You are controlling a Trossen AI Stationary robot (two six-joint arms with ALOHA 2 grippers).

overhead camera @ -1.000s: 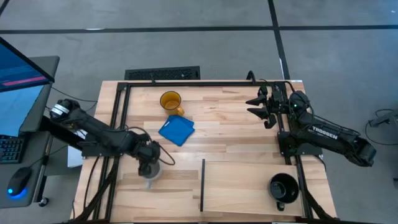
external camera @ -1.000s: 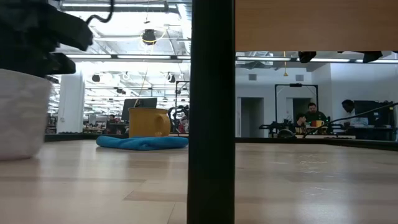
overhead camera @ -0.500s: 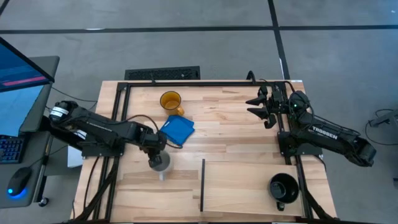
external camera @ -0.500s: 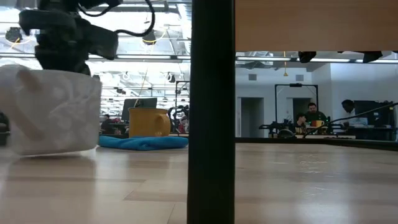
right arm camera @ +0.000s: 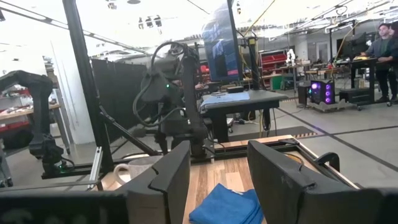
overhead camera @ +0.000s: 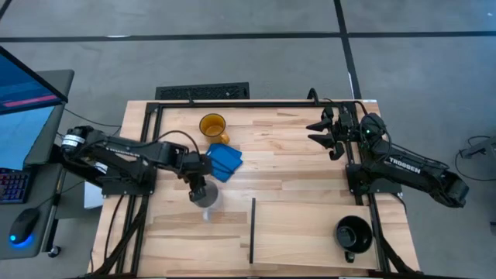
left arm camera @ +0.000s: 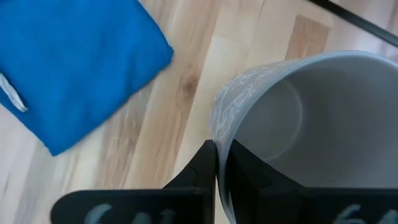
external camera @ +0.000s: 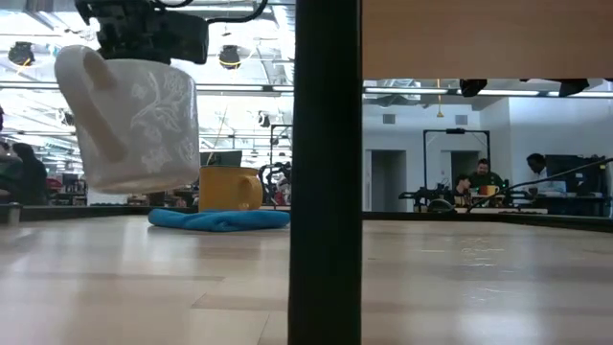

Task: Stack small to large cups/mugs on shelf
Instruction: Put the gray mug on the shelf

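L gripper (overhead camera: 197,180) pinches rim of grey-white mug (external camera: 129,123), lifted off table, inside bare, just beside blue cloth (overhead camera: 221,161). Amber mug (overhead camera: 212,125) upright behind cloth, contents unclear. Black mug (overhead camera: 353,233) on shelf (overhead camera: 310,232), well apart. R gripper (overhead camera: 322,132) part open, holding nothing.

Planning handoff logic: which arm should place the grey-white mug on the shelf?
Left. The left gripper already holds the grey-white mug by its rim, lifted off the table, near the shelf. The right gripper waits open at the far right edge.
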